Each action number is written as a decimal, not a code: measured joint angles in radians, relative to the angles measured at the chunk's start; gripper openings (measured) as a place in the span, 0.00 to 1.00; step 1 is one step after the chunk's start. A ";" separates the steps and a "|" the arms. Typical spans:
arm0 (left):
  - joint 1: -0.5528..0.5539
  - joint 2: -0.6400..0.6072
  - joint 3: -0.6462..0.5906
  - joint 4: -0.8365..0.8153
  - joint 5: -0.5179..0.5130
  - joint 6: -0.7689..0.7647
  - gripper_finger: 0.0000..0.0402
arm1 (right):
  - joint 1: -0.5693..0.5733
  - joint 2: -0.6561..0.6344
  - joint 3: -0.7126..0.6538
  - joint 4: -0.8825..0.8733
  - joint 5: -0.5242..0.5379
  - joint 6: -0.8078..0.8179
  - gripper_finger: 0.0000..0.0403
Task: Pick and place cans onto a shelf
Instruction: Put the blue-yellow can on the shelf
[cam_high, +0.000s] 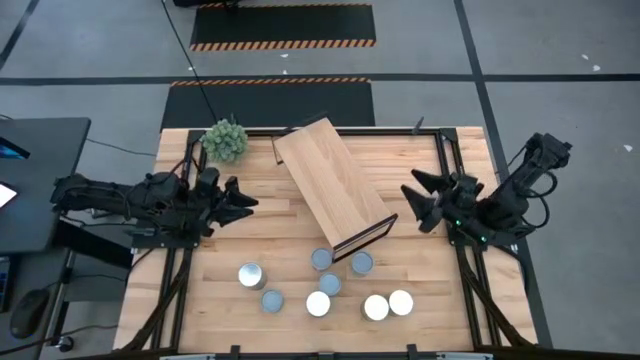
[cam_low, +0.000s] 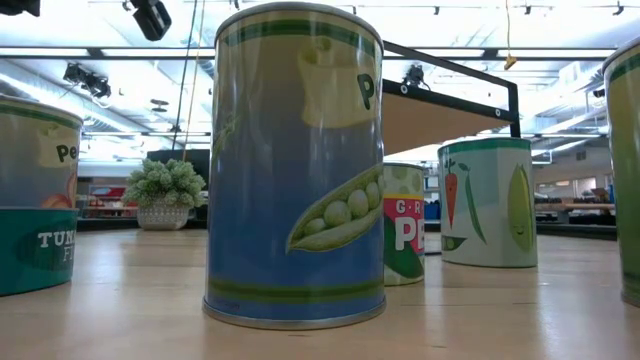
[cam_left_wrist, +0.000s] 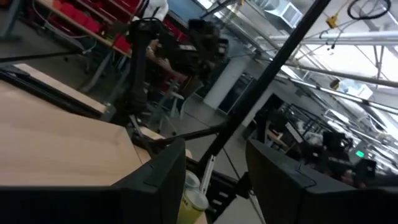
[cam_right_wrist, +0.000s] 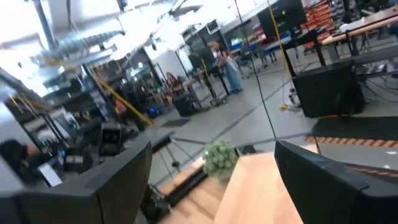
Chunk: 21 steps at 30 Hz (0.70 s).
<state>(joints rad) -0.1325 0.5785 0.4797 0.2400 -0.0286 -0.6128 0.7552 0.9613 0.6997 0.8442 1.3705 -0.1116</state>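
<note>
Silver-topped cans (cam_high: 330, 285) stand upright on the table's (cam_high: 200, 300) front half, before the slanting shelf (cam_high: 330, 180). We hold both arms high and level at the sides: the left gripper (cam_high: 243, 200) and right gripper (cam_high: 418, 200) both spread and empty. The right sits nearer the closest can (cam_high: 362, 263).

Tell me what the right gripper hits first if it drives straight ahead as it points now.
Probably the shelf: the open right gripper points across the table at its near end. Height is unclear, so it might pass above.
</note>
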 joint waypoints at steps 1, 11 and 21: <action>-0.008 0.001 0.000 -0.002 -0.012 0.000 0.43 | 0.021 0.016 0.013 -0.009 0.025 -0.005 0.86; -0.045 0.050 0.045 -0.003 -0.063 -0.005 0.43 | 0.165 0.148 0.044 -0.024 0.068 0.116 0.86; -0.045 0.058 0.102 0.003 -0.064 -0.033 0.43 | 0.024 0.232 0.231 -0.440 -0.405 0.363 0.86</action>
<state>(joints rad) -0.1772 0.6369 0.5813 0.2427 -0.0929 -0.6454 0.7791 1.1931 0.9305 0.4040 0.9650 0.2509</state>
